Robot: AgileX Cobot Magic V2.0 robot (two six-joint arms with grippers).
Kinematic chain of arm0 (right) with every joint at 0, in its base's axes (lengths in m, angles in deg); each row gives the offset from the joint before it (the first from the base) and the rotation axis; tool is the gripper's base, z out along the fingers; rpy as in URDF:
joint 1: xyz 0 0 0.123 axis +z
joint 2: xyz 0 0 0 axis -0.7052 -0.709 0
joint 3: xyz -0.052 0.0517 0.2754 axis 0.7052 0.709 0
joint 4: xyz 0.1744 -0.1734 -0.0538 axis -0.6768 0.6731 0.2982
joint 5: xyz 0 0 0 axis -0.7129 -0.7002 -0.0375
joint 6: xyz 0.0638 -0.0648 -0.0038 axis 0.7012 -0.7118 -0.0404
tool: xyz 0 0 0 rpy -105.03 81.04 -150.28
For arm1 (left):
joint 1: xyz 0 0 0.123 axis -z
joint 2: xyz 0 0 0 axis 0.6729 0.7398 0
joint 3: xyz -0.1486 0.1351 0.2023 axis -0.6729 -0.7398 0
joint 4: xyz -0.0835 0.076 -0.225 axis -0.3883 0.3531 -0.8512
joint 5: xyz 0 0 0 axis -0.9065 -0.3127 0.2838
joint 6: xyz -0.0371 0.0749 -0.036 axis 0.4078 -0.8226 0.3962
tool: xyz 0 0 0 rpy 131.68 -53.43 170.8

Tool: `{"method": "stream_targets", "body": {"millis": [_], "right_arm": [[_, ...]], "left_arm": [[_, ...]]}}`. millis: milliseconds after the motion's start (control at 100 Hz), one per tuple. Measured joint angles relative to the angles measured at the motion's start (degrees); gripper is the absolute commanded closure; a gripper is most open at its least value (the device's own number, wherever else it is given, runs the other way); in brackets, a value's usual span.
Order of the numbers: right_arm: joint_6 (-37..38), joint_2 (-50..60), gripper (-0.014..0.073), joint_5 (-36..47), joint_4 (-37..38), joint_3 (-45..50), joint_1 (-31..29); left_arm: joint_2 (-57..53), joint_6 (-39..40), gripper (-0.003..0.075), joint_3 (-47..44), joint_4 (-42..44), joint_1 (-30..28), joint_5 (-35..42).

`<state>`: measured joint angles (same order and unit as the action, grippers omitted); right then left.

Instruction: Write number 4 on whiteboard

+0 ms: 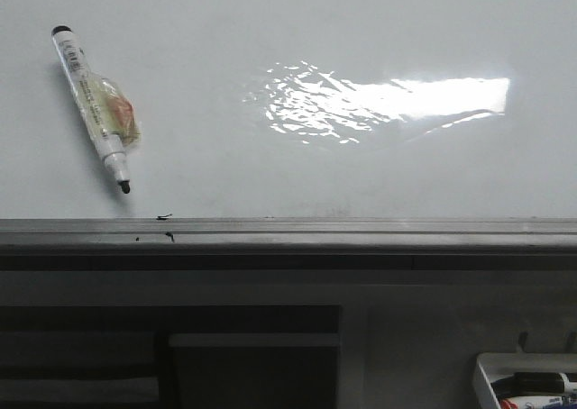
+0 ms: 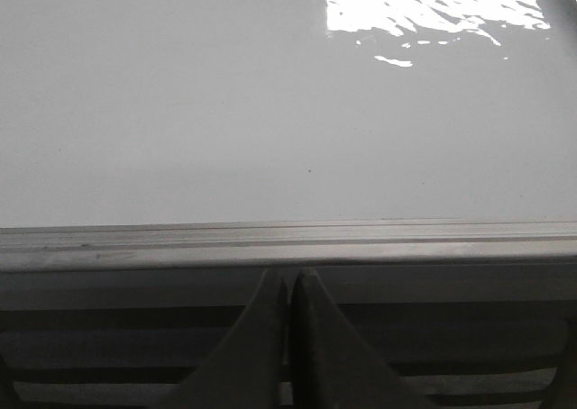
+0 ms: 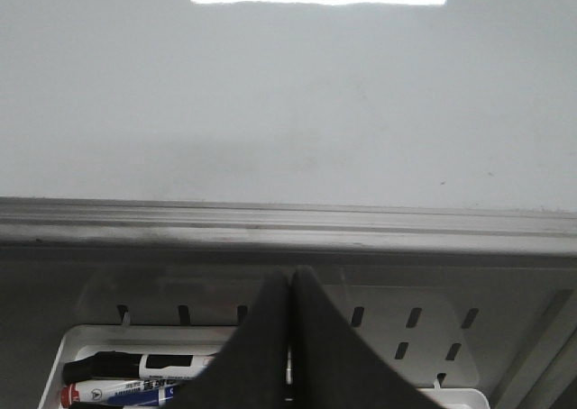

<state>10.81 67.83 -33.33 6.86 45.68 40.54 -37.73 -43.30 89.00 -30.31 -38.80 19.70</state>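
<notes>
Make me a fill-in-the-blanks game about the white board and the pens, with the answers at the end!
1. The marker lying on the whiteboard has its cap ____.
2. The number of digits written on the board so far is ____.
3. The right gripper hangs above a white tray that holds more ____.
4. The left gripper has its fingers pressed ____.

Missing words: off; zero; markers; together

Dim surroundings, dark slatted panels [image 1: 81, 355] below the table edge, white slotted tray [image 3: 270, 337] holding markers [image 3: 135, 379]
</notes>
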Motion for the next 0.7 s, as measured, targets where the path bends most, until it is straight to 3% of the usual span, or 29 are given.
{"method": "stream_targets", "body": {"millis": [150,410,700], "right_arm": [[0.00,0.00,0.0656,0.59,0.00,0.08,0.00],[0.00,0.00,0.0656,8.73,0.00,0.22,0.00],[0.00,0.00,0.0656,9.87,-0.11,0.22,0.00]], "left_arm": [[0.00,0.00,0.0741,0.00,0.00,0.00,0.00],[0.00,0.00,0.0741,0.00,0.00,0.00,2.05],[0.00,0.00,0.0741,0.00,0.00,0.00,5.28]]}}
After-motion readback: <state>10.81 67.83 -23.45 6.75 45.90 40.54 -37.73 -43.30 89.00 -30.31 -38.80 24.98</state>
